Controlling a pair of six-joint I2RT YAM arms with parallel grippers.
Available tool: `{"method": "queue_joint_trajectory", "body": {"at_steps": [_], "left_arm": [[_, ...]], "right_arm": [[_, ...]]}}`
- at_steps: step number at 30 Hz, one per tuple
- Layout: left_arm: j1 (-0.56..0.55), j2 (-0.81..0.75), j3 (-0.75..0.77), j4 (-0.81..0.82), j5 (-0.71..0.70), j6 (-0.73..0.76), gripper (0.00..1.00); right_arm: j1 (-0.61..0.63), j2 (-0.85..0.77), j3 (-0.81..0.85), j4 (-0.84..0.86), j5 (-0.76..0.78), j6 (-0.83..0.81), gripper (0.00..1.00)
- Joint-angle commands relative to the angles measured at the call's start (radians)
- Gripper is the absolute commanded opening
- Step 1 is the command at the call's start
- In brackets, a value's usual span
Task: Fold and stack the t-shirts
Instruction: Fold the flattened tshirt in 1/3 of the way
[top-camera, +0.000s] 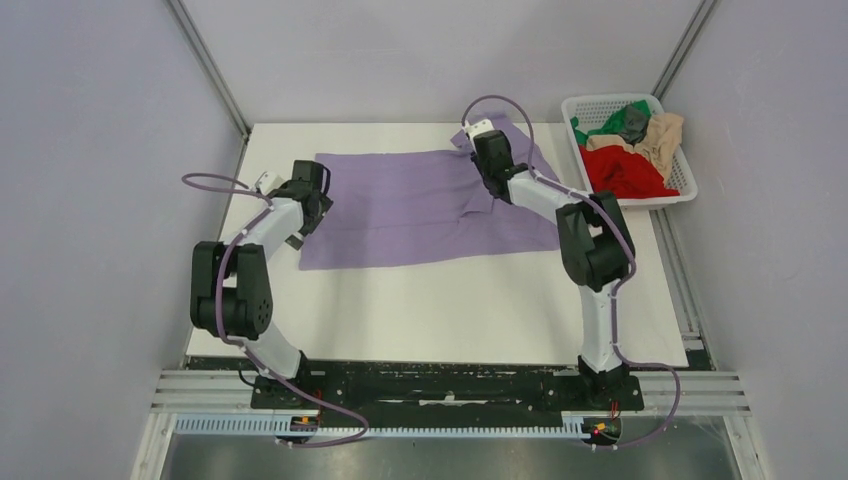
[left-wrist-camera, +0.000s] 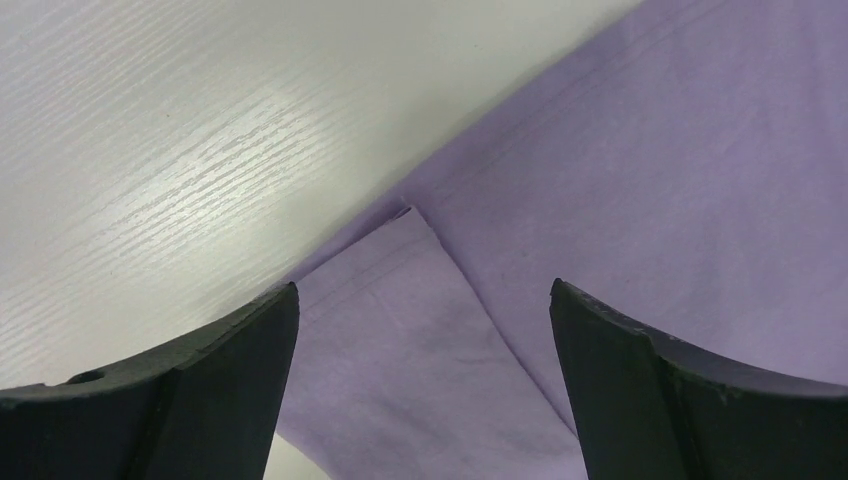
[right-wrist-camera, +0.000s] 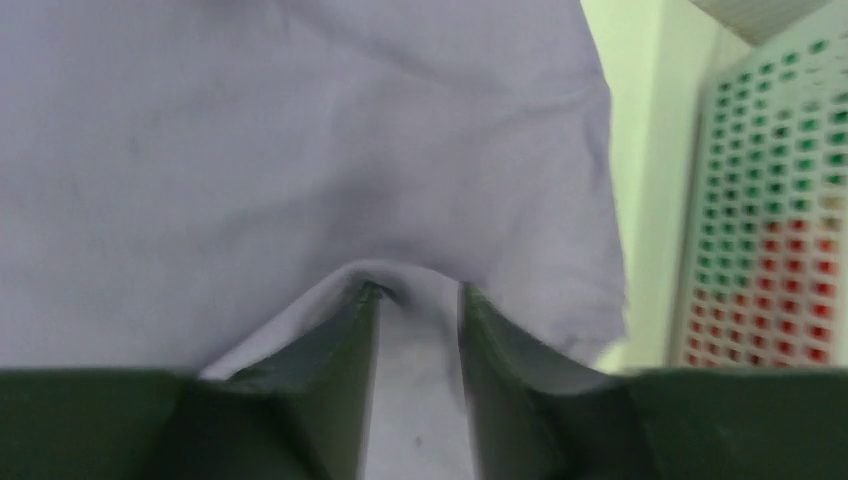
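Note:
A lavender t-shirt (top-camera: 400, 205) lies spread flat on the white table (top-camera: 450, 300). My left gripper (top-camera: 303, 225) is at the shirt's left edge. Its jaws stand wide open over a folded corner of the lavender cloth (left-wrist-camera: 650, 150) and hold nothing (left-wrist-camera: 423, 290). My right gripper (top-camera: 497, 188) is low on the shirt's far right part. Its jaws are a little apart (right-wrist-camera: 420, 290); lavender cloth (right-wrist-camera: 300, 130) lies between them and humps over the fingertips. Red (top-camera: 625, 172), beige (top-camera: 655, 135), green (top-camera: 600, 125) and dark grey (top-camera: 632, 122) t-shirts lie bunched in the basket.
The white lattice basket (top-camera: 680, 165) stands at the table's far right corner, close to my right gripper; its wall shows in the right wrist view (right-wrist-camera: 770, 200). Bare table (left-wrist-camera: 150, 120) lies left of the shirt. Grey walls enclose the table.

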Motion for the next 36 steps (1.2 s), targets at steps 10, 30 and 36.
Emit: {"method": "queue_joint_trajectory", "body": {"at_steps": [10, 30, 36], "left_arm": [[0.002, -0.228, 0.011, 0.024, 0.152, 0.142, 1.00], [0.000, -0.264, -0.244, -0.017, 0.240, 0.175, 1.00], [0.000, -0.288, -0.229, -0.037, 0.222, 0.176, 1.00]], "right_arm": [[-0.043, -0.171, -0.072, -0.019, -0.212, 0.247, 0.98], [-0.043, -0.074, -0.224, 0.145, -0.730, 0.494, 0.98], [-0.019, 0.024, -0.088, 0.232, -0.709, 0.525, 0.98]]}}
